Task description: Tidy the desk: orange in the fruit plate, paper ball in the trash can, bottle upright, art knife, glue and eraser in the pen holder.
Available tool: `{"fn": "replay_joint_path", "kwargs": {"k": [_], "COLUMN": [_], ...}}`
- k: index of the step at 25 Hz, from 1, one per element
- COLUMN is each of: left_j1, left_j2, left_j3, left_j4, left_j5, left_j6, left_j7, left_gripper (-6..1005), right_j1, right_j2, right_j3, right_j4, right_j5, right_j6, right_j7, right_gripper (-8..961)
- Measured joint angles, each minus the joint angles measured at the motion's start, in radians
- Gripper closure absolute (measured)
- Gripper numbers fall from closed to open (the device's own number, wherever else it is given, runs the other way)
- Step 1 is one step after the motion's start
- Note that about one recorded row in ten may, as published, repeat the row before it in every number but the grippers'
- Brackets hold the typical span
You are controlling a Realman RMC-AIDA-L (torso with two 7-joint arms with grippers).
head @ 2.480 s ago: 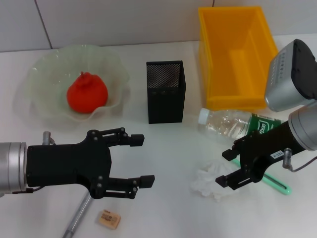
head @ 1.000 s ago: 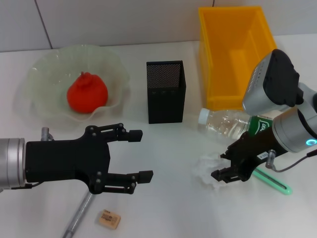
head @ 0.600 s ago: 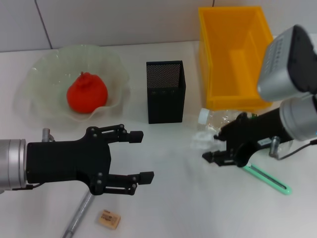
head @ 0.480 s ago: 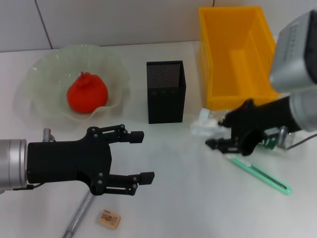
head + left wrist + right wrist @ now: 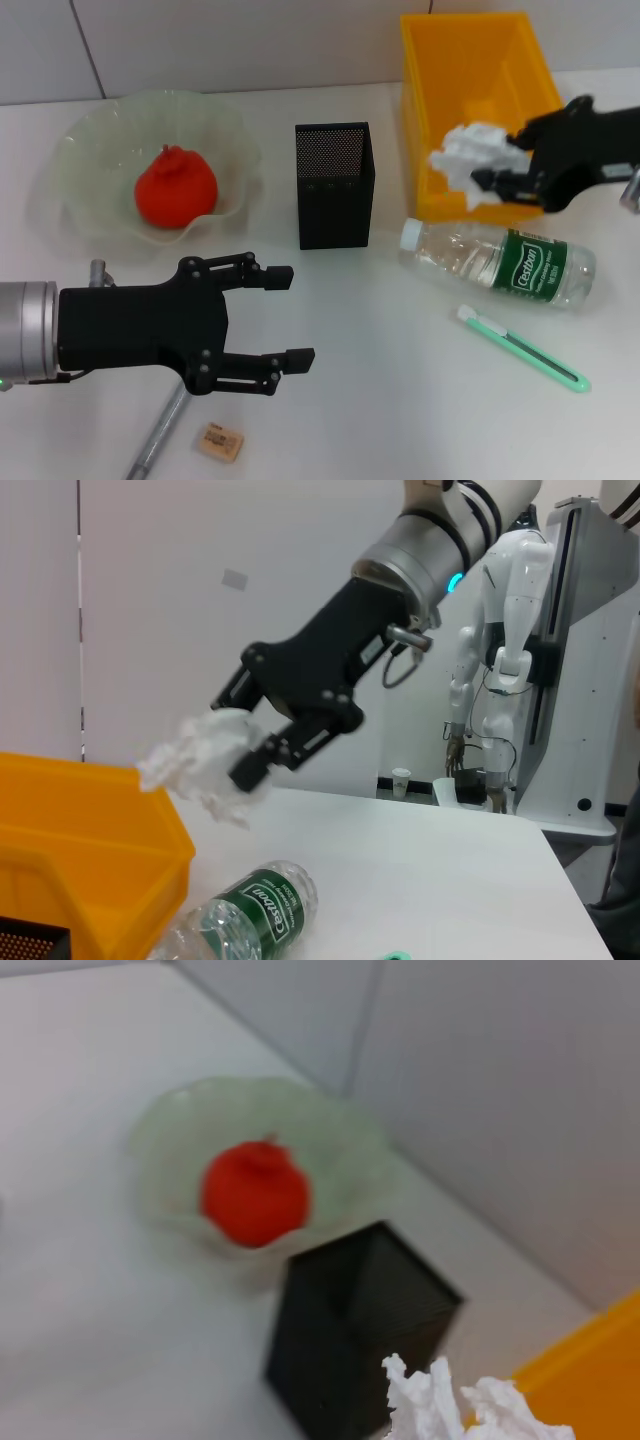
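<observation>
In the upper right of the head view, the right gripper (image 5: 490, 180) pinches the white paper ball (image 5: 468, 155) and holds it up over the yellow trash can (image 5: 445, 110). The bottle (image 5: 500, 262) lies on its side just below the can. At lower left, the left gripper (image 5: 285, 318) hangs with its fingers spread wide, holding nothing. The orange (image 5: 176, 188) sits in the fruit plate (image 5: 90, 140) at upper left.

Crumpled paper ball (image 5: 468, 157) over trash can (image 5: 470, 60)
</observation>
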Motion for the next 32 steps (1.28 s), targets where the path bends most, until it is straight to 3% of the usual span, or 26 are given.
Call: {"fn": "replay_joint_path", "kwargs": {"k": [11,23,28,32], "left_j1": [-0.012,-0.019,-0.022,-0.028], "left_j2": [-0.003,-0.005,-0.004,-0.004], "left_j3": [0.015,0.026,0.028,0.028], "left_j4": [-0.001,-0.014,-0.014,-0.019], "left_j5": [0.000,0.000,0.000,0.000], "left_j6": [-0.004,-0.007,-0.013,-0.015], "left_j7": [0.000,0.000,0.000,0.000], "left_gripper": [154,155,154,153], "right_j1": [0.020,0.126,0.140,0.141], "right_j2": [-0.004,-0.006,-0.006,-0.004], "right_j3": [0.039,0.100,0.100,0.100], "right_j4": [0.109,0.346,0.376,0.376], "right_j5": [-0.017,-0.043,-0.045,-0.045], "right_j6": [0.201,0.354,0.373,0.375], "right_j7": [-0.071,-0.158,-0.166,-0.164], "right_gripper": [588,589,590,533]}}
